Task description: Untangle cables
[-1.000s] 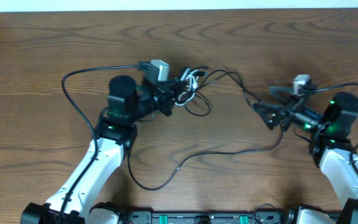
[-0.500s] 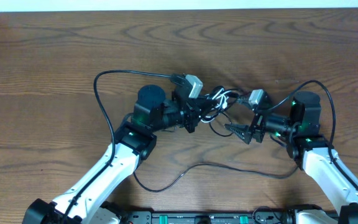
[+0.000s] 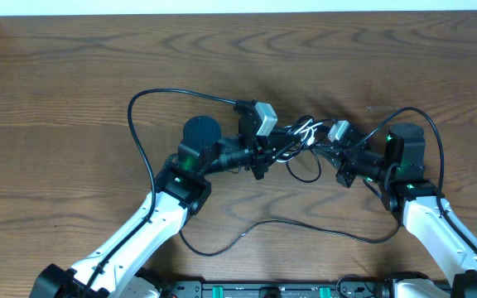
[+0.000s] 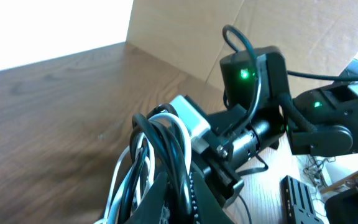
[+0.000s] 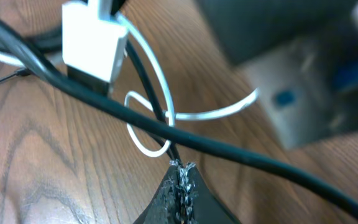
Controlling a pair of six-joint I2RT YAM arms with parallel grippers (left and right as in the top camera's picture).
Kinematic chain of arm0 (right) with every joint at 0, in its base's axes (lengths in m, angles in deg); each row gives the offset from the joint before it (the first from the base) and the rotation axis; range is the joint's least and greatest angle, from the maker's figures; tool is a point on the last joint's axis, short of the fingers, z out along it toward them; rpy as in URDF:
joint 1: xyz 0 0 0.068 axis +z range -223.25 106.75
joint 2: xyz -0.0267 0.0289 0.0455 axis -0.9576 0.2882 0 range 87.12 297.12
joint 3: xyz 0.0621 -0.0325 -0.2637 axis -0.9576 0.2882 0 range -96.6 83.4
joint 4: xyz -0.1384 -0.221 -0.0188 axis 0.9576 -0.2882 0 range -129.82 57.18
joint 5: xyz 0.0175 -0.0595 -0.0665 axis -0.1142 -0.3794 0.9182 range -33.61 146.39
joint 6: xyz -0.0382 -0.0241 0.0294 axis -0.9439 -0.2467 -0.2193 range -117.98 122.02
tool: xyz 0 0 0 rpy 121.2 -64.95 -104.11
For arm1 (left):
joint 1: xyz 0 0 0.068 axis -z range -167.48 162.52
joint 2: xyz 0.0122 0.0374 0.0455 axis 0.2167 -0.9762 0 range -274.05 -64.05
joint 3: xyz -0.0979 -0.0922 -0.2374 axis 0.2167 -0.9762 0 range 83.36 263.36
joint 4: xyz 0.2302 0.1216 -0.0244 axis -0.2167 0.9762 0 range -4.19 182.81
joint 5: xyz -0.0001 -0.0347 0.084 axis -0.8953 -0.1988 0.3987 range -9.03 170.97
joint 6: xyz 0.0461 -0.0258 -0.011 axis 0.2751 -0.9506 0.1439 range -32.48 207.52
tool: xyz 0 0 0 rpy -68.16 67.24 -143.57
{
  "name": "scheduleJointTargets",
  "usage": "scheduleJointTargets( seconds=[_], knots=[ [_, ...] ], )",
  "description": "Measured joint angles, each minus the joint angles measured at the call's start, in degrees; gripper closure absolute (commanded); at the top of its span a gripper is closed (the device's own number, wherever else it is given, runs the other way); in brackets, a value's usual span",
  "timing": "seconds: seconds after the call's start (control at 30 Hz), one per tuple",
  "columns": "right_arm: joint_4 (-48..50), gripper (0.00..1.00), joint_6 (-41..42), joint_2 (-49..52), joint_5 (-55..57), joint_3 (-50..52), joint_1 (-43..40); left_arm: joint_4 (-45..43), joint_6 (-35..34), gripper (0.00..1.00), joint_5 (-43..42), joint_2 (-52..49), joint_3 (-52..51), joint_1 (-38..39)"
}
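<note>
Overhead: cables (image 3: 302,131) bunched in the air between the grippers. We log left gripper (image 4: 166,196) clamped on the bundle, right gripper (image 5: 179,183) shut but empty. Risk: pulling apart could tighten the knot or slip the thin strand

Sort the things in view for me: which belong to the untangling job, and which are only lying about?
Belonging to the job:
- cables, bunched between the arms
- left gripper, closed on them, and right gripper, shut but empty

Just there:
- thick black arm wires
- wooden table
- cardboard behind the table
</note>
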State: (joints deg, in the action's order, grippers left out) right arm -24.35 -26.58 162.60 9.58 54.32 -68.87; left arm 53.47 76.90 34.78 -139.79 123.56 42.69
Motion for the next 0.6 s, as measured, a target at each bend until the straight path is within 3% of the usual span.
scheduleJointTargets(
  seconds=[0.03, 0.07, 0.17, 0.37, 0.5, 0.6],
  knots=[
    [0.0, 0.83, -0.2, 0.0, 0.1, 0.0, 0.0, -0.1, 0.0, 0.93, 0.0, 0.0, 0.0, 0.0],
    [0.0, 0.67, -0.4, 0.0, 0.2, 0.0, 0.0, -0.2, 0.0, 0.92, 0.0, 0.0, 0.0, 0.0],
    [0.0, 0.48, -2.8, 0.0, 0.1, 0.0, 0.0, -0.3, 0.0, 0.92, 0.7, 0.0, 0.0, 0.0],
    [1.0, 0.43, -12.7, -1.8, -2.9, 0.0, 0.0, 0.5, 1.1, 0.93, 13.2, 0.0, 0.0, -4.4],
    [1.7, 0.19, -21.4, -2.8, -2.9, 0.0, 0.0, 0.3, 1.7, 0.92, 10.9, 0.0, 0.0, -5.5],
    [3.8, 0.15, -24.9, -2.8, -2.8, 0.0, 0.0, 0.3, 1.7, 0.93, 5.1, 0.0, 0.0, -5.4]
  ],
)
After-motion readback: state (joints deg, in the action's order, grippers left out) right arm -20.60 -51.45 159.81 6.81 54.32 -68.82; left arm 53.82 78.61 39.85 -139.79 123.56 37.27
